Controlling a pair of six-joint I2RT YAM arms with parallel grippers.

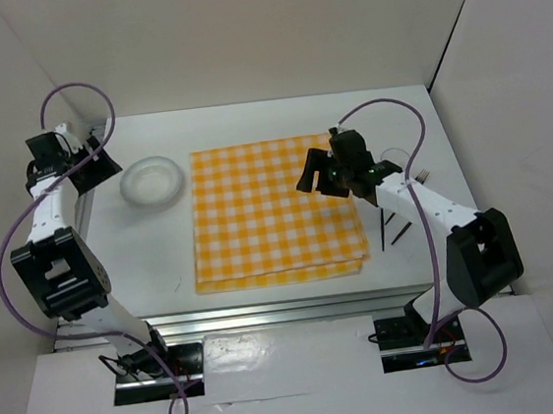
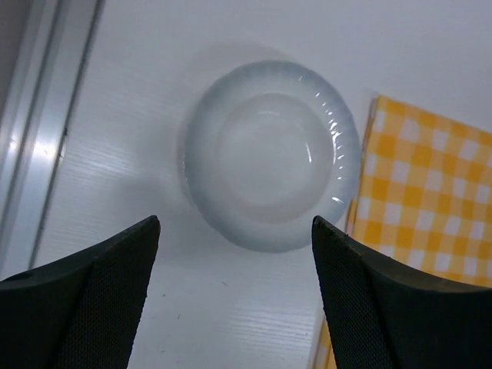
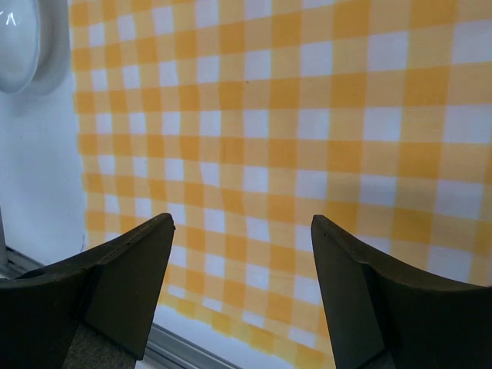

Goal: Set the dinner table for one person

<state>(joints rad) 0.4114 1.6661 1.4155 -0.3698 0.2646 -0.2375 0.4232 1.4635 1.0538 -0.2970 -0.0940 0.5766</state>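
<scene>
Staging: holds left gripper spread wide, aimed at white plate, likely to straddle its rim. Holds right gripper spread, empty, over checked cloth laid as place mat.

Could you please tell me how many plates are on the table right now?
1. The white plate sits on the dinner table just left of the checked cloth, in front of the open left hand. Another could be hidden beneath the right arm.
</scene>
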